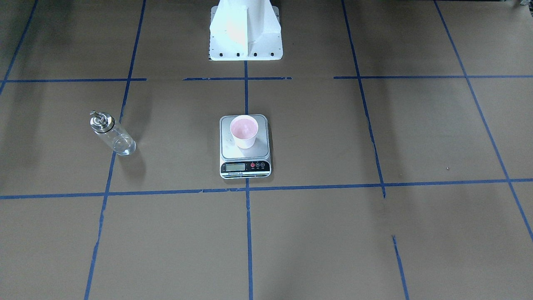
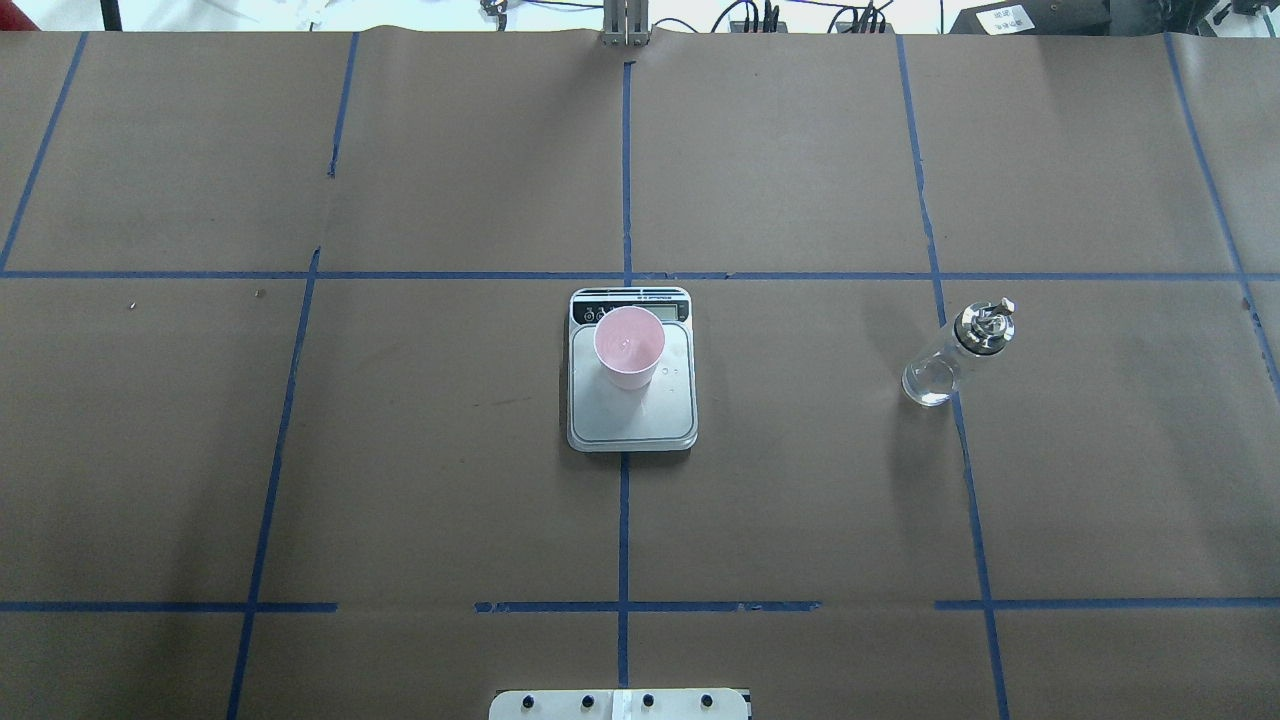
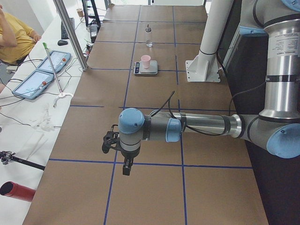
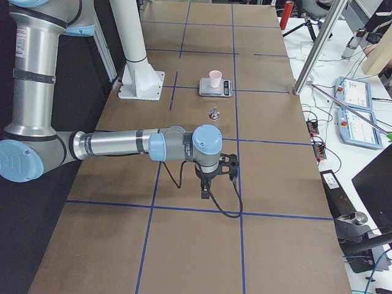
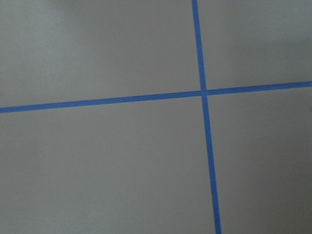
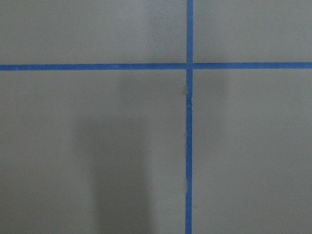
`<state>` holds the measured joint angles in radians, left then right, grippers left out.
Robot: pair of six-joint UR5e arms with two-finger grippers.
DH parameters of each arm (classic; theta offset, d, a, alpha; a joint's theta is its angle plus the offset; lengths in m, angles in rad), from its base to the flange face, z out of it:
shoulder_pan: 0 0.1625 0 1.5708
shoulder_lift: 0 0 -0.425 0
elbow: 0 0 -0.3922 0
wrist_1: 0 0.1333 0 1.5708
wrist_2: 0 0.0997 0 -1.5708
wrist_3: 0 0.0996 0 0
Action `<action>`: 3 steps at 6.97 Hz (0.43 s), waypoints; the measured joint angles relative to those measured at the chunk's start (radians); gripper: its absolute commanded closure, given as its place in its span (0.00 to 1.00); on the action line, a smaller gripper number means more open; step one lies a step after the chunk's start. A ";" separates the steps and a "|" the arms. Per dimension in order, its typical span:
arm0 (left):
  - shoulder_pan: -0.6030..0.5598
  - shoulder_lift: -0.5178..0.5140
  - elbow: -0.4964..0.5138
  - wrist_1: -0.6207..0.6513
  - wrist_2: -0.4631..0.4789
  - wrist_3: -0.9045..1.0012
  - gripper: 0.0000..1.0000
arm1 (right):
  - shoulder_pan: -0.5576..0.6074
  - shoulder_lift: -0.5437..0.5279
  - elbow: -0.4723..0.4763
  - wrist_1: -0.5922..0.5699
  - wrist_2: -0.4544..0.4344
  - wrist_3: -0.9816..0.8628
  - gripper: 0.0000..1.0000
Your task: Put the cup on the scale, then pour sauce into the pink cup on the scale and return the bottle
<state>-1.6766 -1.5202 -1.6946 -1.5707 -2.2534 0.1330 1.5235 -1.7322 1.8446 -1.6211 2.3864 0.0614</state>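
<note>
The pale pink cup [image 1: 244, 131] stands upright on the steel platform of the silver scale [image 1: 245, 167] at the table's middle; they also show in the overhead view as cup [image 2: 629, 347] and scale [image 2: 632, 425]. The clear glass bottle [image 2: 950, 360] with its silver spout cap stands upright on the table to the robot's right of the scale, apart from it [image 1: 114, 137]. My left gripper [image 3: 108, 141] shows only in the exterior left view, far from the scale over bare table; I cannot tell whether it is open. My right gripper [image 4: 206, 181] shows only in the exterior right view, short of the bottle [image 4: 214, 113]; I cannot tell its state. Both wrist views show only brown paper and blue tape.
The white robot pedestal [image 1: 245, 37] stands behind the scale. Blue tape lines grid the brown table cover. A metal pole [image 3: 70, 33], tablets [image 3: 52, 61] and a seated person in yellow [image 3: 14, 37] are past the table's far edge.
</note>
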 measured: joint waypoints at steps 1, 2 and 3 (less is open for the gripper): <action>0.006 -0.006 -0.011 0.052 0.014 0.000 0.00 | -0.038 0.004 -0.003 -0.006 0.000 0.000 0.00; 0.015 -0.006 -0.026 0.133 0.018 0.004 0.00 | -0.069 0.011 -0.010 -0.016 0.002 -0.005 0.00; 0.021 0.003 -0.027 0.185 0.016 0.042 0.00 | -0.089 0.019 -0.024 -0.025 0.004 -0.023 0.00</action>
<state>-1.6559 -1.5172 -1.7217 -1.3859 -2.2377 0.1752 1.4343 -1.7129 1.8207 -1.6462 2.3907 0.0387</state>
